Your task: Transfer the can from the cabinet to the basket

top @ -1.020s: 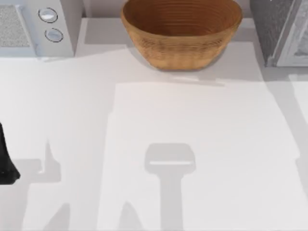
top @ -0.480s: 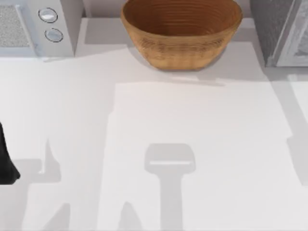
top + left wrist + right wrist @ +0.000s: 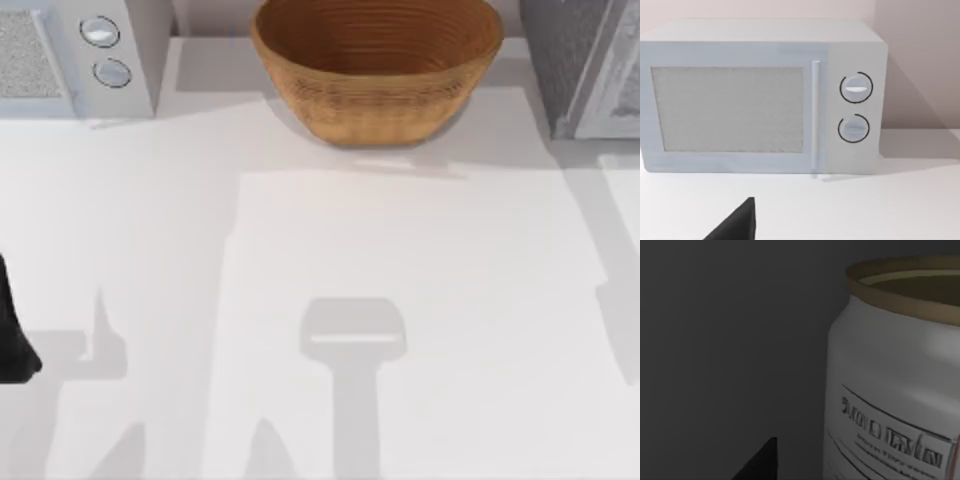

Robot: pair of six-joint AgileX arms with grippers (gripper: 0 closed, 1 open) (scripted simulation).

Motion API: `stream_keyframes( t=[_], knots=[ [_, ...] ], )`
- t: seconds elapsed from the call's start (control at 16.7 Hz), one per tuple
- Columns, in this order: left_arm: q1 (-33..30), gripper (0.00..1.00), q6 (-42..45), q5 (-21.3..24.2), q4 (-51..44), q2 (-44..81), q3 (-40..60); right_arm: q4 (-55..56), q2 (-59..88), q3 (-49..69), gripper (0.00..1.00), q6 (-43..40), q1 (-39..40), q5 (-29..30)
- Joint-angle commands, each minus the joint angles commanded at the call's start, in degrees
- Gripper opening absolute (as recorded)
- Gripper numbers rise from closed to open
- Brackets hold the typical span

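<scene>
White and bare, the wide table (image 3: 300, 250) runs under pale shadows, with a plain pinkish wall behind it in the left wrist view. Biggest thing at the far right corner is the large grey speckled cabinet (image 3: 580, 60) with its paler, white-framed door panel. Next in size, at the far left, sits a white boxy microwave (image 3: 760, 95) with 2 round knobs and a mesh-grey window, which the parked left arm (image 3: 12, 330), at the table's left edge, is looking at. Between those 2 stands the wide, bowl-shaped orange-brown wicker basket (image 3: 375, 70), ringed ridges inside, with nothing in it.

And now the small one: the pale grey-white can (image 3: 890, 390) with its dull gold rim, upright, printed label facing out, in the dim right wrist view against dark walls, which I judge to be the cabinet's inside. So the right arm is the one at work, close in beside the can. The can's long axis is vertical and it lies ahead and off to one side of the dark finger tip (image 3: 760, 462), so the closing move needs a sideways shift to centre it. Whether that gripper is spread or closed, I cannot tell; likewise the left one.
</scene>
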Motion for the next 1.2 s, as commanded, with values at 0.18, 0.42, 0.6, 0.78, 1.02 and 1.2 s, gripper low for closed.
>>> stream_keyframes(
  t=[0.18, 0.42, 0.6, 0.78, 1.02, 1.2],
  knots=[
    [0.00, 1.00, 0.00, 0.00, 0.00, 0.00, 0.00, 0.00, 0.00, 0.00, 0.47, 0.00, 0.00, 0.00],
    [0.00, 1.00, 0.00, 0.00, 0.00, 0.00, 0.00, 0.00, 0.00, 0.00, 0.17, 0.00, 0.00, 0.00],
    [0.00, 1.00, 0.00, 0.00, 0.00, 0.00, 0.00, 0.00, 0.00, 0.00, 0.00, 0.00, 0.00, 0.00],
    [0.00, 1.00, 0.00, 0.00, 0.00, 0.00, 0.00, 0.00, 0.00, 0.00, 0.00, 0.00, 0.00, 0.00],
    [0.00, 1.00, 0.00, 0.00, 0.00, 0.00, 0.00, 0.00, 0.00, 0.00, 0.00, 0.00, 0.00, 0.00],
    [0.00, 1.00, 0.00, 0.00, 0.00, 0.00, 0.00, -0.59, -0.94, -0.29, 0.00, 0.08, 0.29, 0.21]
  ],
)
